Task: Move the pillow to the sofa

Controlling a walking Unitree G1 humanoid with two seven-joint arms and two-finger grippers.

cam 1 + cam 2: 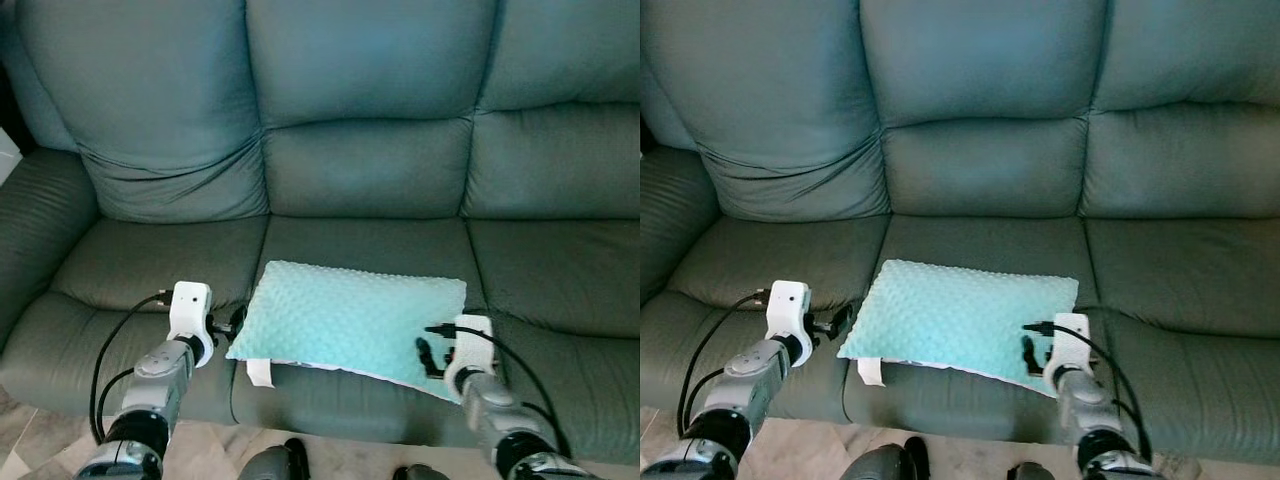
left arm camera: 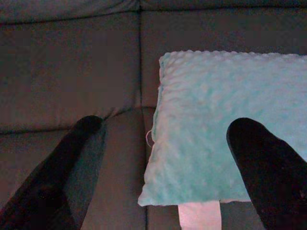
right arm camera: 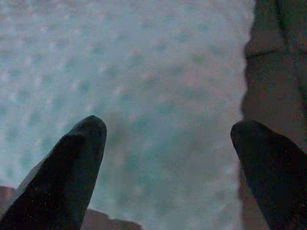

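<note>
On the middle seat cushion of a dark grey-green sofa (image 1: 360, 170) lies a pale mint-green pillow (image 1: 350, 320) with a raised dotted texture. It rests flat, turned slightly askew, with its near edge reaching the front of the seat. A small white label (image 1: 260, 372) hangs from its near left corner over the front of the cushion. The sofa has three puffy back cushions and three seat cushions, and a strip of pale floor (image 1: 330, 455) shows below its front edge.

Both silver robot arms reach forward from the lower part of the scene, one to each side of the pillow. The left tool (image 1: 232, 322) sits just beside the pillow's left edge, near the corner with the label. Its two black fingers (image 2: 62, 167) are spread wide apart and hold nothing; in the left wrist view one finger is over the bare seat and the other over the pillow's surface.

The right tool (image 1: 428, 350) is at the pillow's near right corner, over the fabric. Its fingers (image 3: 67, 163) are also spread wide and released; in the right wrist view the dotted pillow surface lies between them, with the dark sofa seat beyond the pillow's edge on one side. Black cables loop along both wrists.
</note>
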